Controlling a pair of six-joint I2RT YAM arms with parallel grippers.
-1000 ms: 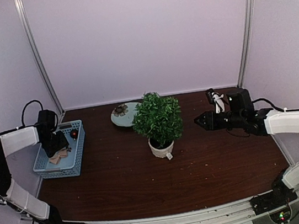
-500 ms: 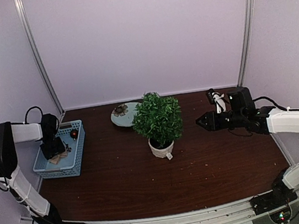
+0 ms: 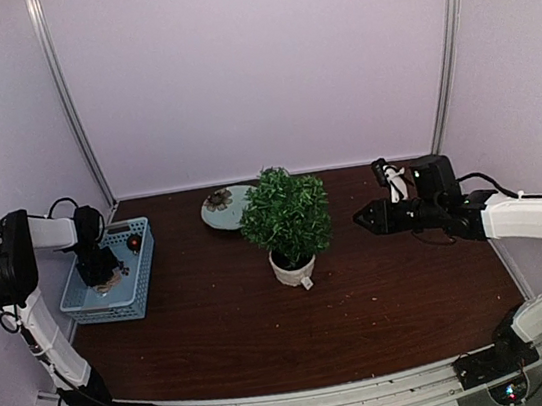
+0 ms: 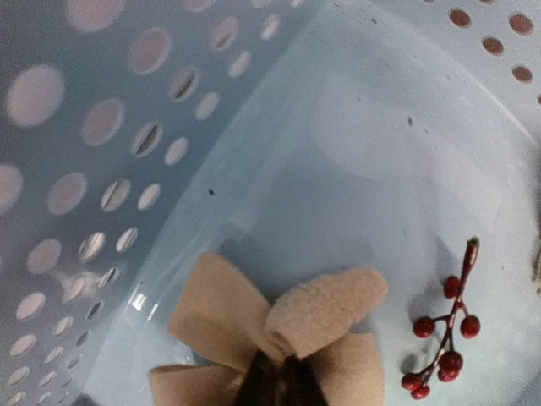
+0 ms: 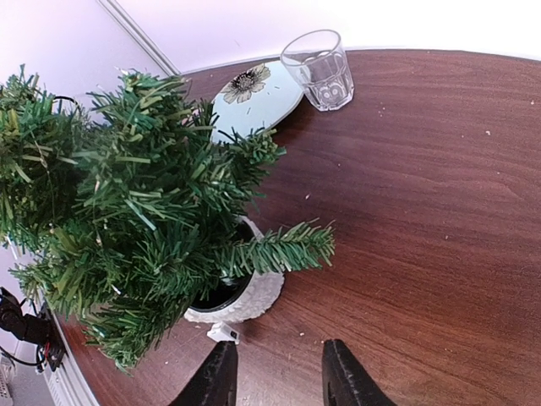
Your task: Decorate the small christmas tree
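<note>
At the middle of the table (image 3: 385, 298), the small christmas tree (image 3: 286, 216) stands upright in its off-white pot (image 3: 293, 266). At its 9 o'clock, the left hand (image 3: 99, 272) reaches down into the blue basket (image 3: 114, 309), clenched on a tan bow (image 4: 287, 326). A red berry sprig (image 4: 444, 338) lies at the bow's 3 o'clock. At the tree's 3 o'clock, the right hand (image 3: 359, 218) hovers released, fingers apart.

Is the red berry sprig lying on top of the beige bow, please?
No, the berry sprig lies in the basket beside the bow, apart from it.
</note>
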